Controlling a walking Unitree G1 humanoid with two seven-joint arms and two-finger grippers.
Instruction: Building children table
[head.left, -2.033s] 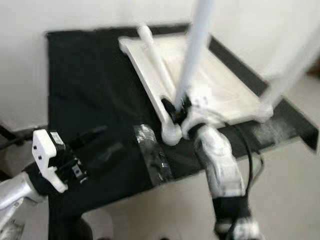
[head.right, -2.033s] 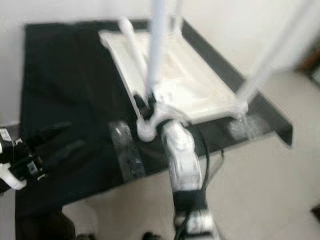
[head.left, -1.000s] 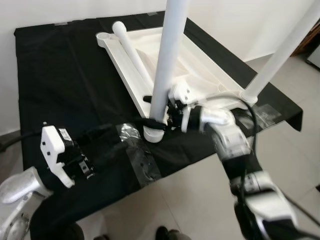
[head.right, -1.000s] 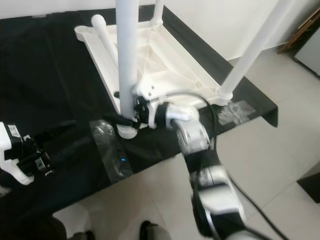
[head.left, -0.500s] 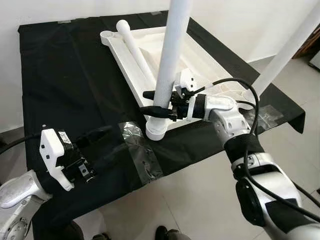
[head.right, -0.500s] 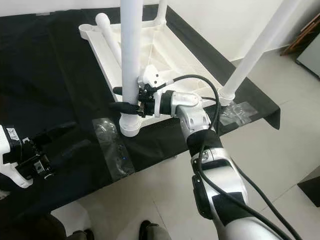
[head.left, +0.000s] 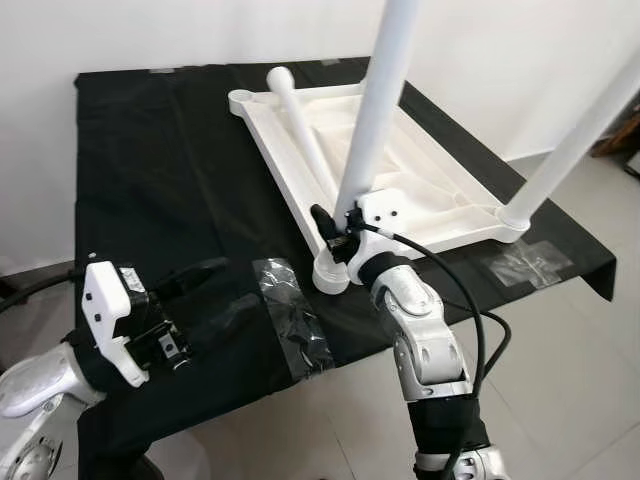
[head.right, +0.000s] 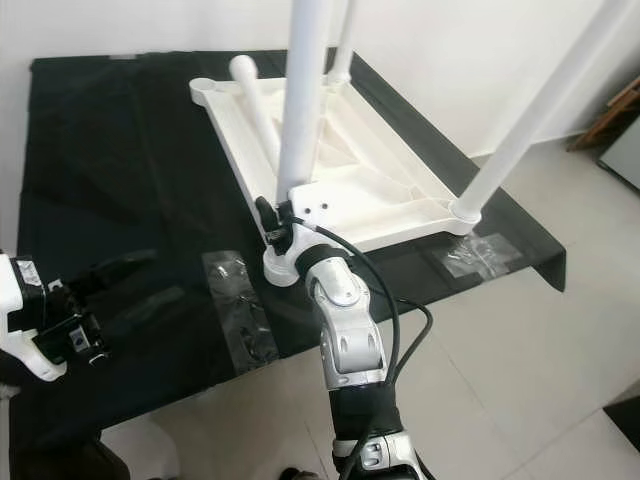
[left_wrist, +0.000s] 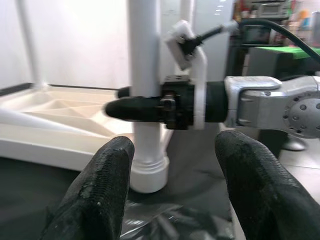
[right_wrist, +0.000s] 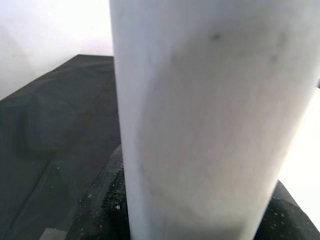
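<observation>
On the black-draped work table (head.left: 180, 140) lies the white children's table top (head.left: 420, 185), upside down, one loose leg (head.left: 300, 130) resting in its tray-like underside. At its near corner an upright white leg (head.left: 375, 120) stands in a socket, the right gripper (head.left: 335, 228) clamped around it. The left wrist view shows the black fingers hugging that leg. The left gripper (head.left: 195, 290) hovers spread nearby above taped plastic (head.left: 290, 330).

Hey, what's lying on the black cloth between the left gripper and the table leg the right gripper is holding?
A strip of clear tape lies flat on the cloth between the left gripper and the upright white leg, seen in the left eye view.
</observation>
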